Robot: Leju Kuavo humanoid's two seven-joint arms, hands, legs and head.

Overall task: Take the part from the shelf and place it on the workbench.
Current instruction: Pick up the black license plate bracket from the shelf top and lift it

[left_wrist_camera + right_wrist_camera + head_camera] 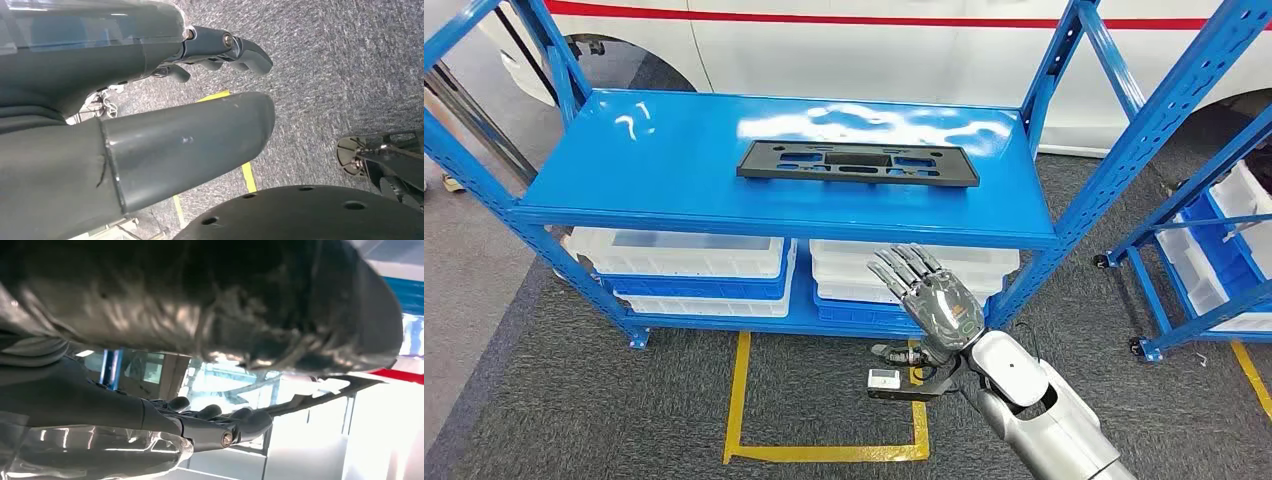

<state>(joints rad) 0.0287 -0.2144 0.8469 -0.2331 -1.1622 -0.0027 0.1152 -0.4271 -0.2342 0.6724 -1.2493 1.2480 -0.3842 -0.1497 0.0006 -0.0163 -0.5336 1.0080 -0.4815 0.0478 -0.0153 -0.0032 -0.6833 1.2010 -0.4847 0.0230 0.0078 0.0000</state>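
Barely begun: flat black plastic perforated part (857,163) lies untouched on the blue metal shelf (624,170). Our right hand (934,295) is raised, fingers spread, empty; left hand (150,140) holds nothing, fingers apart. Grasp and workbench placement remain.

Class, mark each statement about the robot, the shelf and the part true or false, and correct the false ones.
1. The black part lies flat on the blue shelf. True.
2. The right hand holds the part. False: it holds nothing and is raised in front of the shelf, apart from the part.
3. White bins sit on the lower level. True.
4. The left hand rests on the shelf. False: it hangs over grey carpet.
5. The part stands upright. False: it lies flat.
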